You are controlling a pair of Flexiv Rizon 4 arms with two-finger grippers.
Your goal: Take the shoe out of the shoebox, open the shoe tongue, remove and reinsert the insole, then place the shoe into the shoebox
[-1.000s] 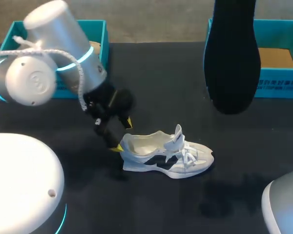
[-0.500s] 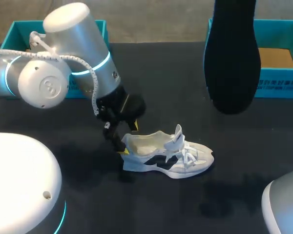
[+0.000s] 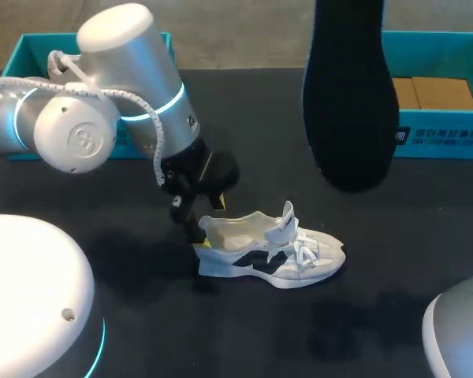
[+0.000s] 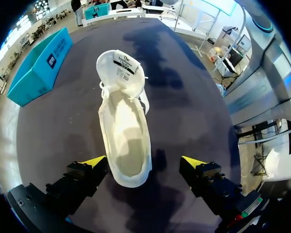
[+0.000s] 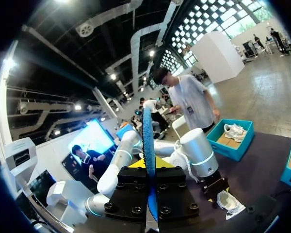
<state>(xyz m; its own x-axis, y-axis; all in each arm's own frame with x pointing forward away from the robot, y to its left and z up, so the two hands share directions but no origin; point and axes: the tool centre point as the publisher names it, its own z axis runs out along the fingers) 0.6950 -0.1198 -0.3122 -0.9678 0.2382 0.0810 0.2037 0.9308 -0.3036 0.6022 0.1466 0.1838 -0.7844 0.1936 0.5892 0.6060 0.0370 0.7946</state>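
A white and black shoe [image 3: 270, 256] stands upright on the dark table, toe to the right, tongue raised. My left gripper [image 3: 209, 224] is open at its heel; in the left wrist view the heel of the shoe [image 4: 123, 126] lies between the spread yellow fingertips [image 4: 94, 161] of the left gripper [image 4: 144, 162], and the shoe's inside is bare. The black insole [image 3: 349, 94] hangs high over the table, toe end down. My right gripper [image 5: 149, 167] is shut on the insole [image 5: 148, 131], seen edge-on in the right wrist view.
A teal shoebox [image 3: 27, 55] stands at the back left behind my left arm; it holds another white shoe [image 5: 233, 131]. A second teal shoebox [image 3: 441, 118] sits at the back right, partly behind the insole. Bare table lies in front of the shoe.
My left arm has moved slightly right, its open fingers still at the shoe's heel. The hanging insole has shifted left. The shoe has stayed put.
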